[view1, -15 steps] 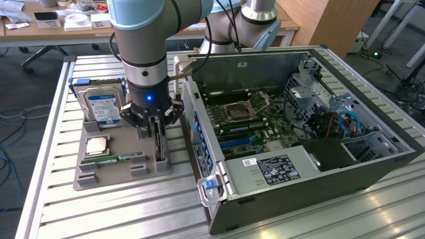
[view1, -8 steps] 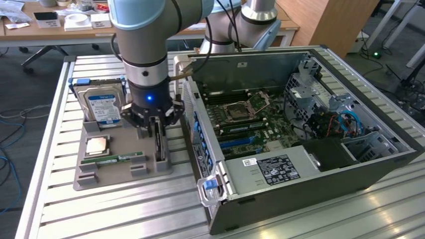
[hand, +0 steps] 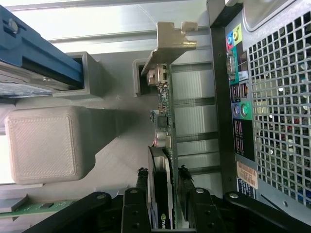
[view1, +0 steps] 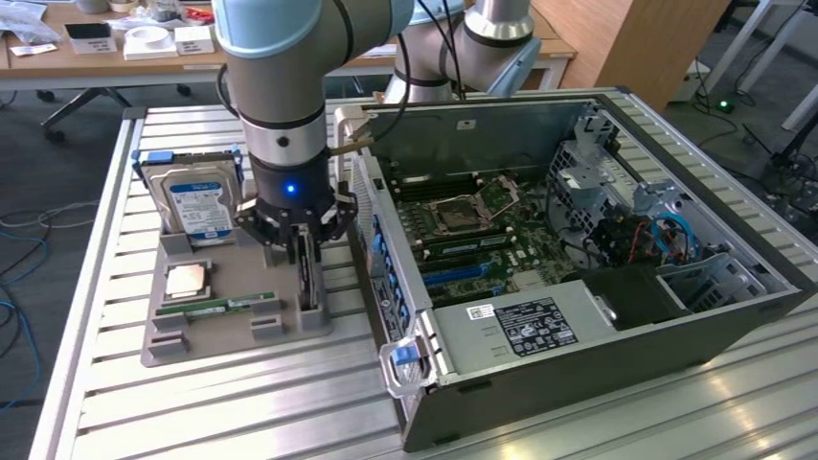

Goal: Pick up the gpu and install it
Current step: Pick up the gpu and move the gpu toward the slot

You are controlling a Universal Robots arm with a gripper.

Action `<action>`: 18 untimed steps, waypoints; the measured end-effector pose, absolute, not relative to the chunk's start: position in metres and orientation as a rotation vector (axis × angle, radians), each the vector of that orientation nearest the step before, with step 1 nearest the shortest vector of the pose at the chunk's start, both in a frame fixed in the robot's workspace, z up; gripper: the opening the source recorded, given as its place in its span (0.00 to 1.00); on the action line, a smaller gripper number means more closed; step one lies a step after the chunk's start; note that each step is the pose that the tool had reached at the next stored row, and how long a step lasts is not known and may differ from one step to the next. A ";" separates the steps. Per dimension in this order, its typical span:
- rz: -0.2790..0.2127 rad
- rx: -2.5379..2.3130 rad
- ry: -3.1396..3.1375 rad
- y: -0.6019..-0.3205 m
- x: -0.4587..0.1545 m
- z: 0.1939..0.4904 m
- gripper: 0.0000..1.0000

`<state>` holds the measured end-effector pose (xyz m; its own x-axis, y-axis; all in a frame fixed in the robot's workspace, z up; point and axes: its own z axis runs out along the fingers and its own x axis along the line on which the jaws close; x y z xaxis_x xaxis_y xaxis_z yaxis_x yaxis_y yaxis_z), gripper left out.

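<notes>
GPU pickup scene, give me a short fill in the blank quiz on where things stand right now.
1. The gpu stands on edge in the gray ____ beside the computer case.
2. The gripper has one finger on each ____ of the card.
3. The hard drive has a blue and ____ label.

Missing words: holder; side; white

Silver metal bracket [hand: 167, 46] on gpu [hand: 163, 145], matt grey plastic holder [view1: 230, 331], ribbed aluminium table [view1: 205, 402]

table: ribbed metal top [view1: 256, 402] | floor: dark grey [view1: 52, 192], loose cables [view1: 19, 249] at the exterior view's left | behind: wooden desk [view1: 77, 57] with small boxes [view1: 153, 40] | wooden panel [view1: 639, 43] | chair base [view1: 90, 101]
</notes>
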<state>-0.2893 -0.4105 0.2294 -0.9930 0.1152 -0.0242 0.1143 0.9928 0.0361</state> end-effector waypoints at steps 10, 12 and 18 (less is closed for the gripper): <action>0.054 0.179 3.110 -0.411 -0.289 0.229 0.38; 0.054 0.179 3.110 -0.411 -0.289 0.229 0.38; 0.054 0.179 3.110 -0.411 -0.289 0.229 0.30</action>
